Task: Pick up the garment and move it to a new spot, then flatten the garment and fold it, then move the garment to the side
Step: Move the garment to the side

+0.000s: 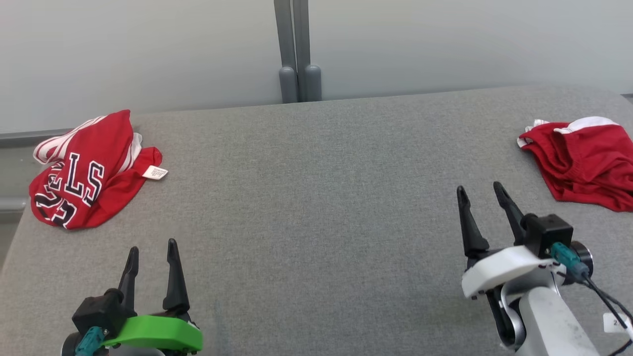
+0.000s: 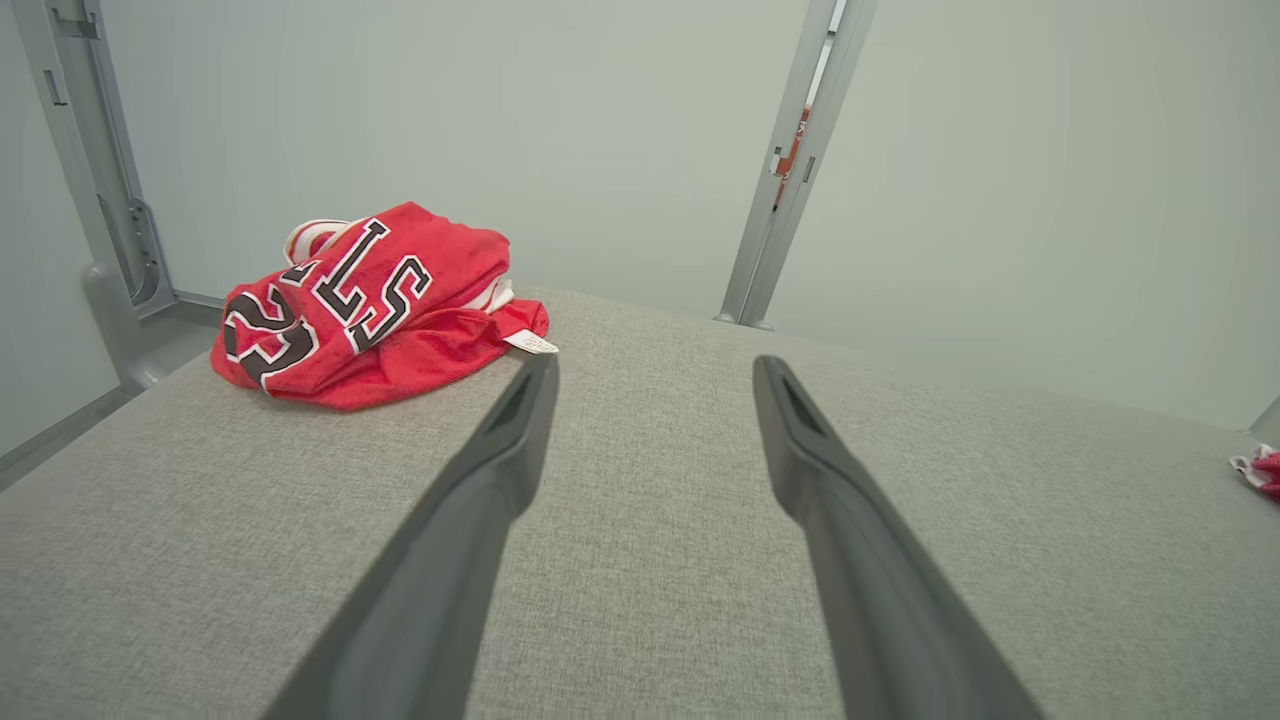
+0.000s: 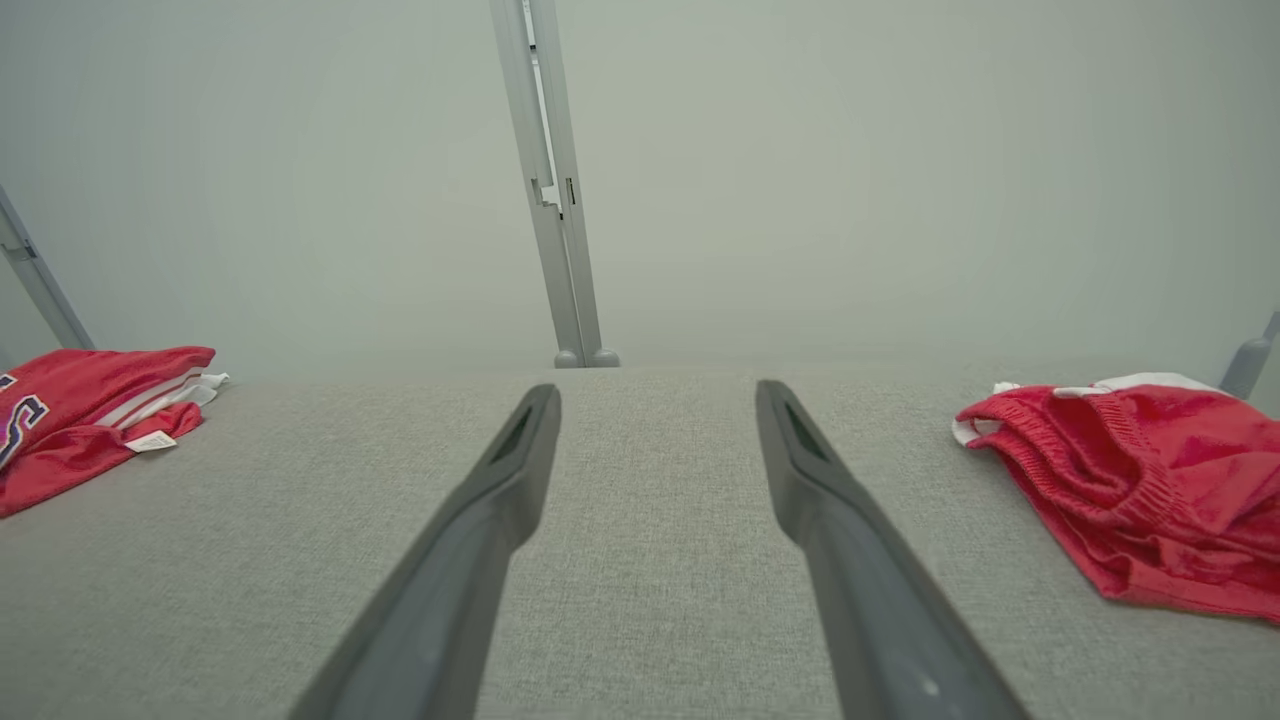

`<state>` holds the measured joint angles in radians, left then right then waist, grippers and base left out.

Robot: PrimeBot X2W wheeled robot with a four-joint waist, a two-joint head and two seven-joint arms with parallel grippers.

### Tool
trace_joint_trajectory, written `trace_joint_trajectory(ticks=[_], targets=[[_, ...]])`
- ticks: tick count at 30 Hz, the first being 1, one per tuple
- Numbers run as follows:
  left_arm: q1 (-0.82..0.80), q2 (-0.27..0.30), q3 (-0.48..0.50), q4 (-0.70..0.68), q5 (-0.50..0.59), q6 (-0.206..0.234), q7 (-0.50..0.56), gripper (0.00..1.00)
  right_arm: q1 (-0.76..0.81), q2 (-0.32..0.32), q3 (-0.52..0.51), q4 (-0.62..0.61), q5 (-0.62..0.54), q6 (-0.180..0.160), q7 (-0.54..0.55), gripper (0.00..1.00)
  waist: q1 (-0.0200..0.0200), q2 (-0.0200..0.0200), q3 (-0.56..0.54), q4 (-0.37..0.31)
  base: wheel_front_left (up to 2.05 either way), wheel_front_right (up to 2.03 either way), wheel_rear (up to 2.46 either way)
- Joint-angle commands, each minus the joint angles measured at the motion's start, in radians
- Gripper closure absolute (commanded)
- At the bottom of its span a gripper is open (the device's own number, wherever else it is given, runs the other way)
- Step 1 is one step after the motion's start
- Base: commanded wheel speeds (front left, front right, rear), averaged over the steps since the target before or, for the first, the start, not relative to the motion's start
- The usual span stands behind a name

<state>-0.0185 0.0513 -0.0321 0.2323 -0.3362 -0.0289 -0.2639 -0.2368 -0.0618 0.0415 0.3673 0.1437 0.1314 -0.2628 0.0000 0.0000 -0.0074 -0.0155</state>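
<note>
Nearest me, my left gripper (image 1: 152,245) and right gripper (image 1: 479,187) hover over the grey table (image 1: 316,207), both with fingers spread wide and nothing between them. Farther out on my left lies a crumpled red jersey (image 1: 81,173) with dark lettering, well apart from the red shorts (image 1: 586,158) bunched at the right edge. Behind the table, a grey post (image 1: 296,49) stands against a pale wall.
</note>
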Motion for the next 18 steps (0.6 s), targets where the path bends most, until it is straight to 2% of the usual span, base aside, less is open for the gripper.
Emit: trace_joint_trajectory(ticks=[1,8,18], targets=[[0.019,0.0,0.003,-0.002,0.004,0.003,0.0,0.0,0.036,0.003,-0.009,-0.02,-0.003,-0.001,-0.003,0.0,0.0,0.0,-0.01,0.01,0.0,0.0,0.0],[0.025,0.0,-0.008,0.001,-0.011,0.01,0.0,0.0,0.11,0.011,-0.007,-0.085,0.028,-0.001,-0.003,0.0,0.0,0.0,-0.008,0.008,0.0,0.0,0.0],[0.007,0.0,-0.017,0.003,-0.013,0.009,0.0,0.0,0.125,0.011,-0.01,-0.091,0.028,-0.001,0.004,0.0,0.0,0.0,-0.004,0.008,0.0,0.0,0.0]])
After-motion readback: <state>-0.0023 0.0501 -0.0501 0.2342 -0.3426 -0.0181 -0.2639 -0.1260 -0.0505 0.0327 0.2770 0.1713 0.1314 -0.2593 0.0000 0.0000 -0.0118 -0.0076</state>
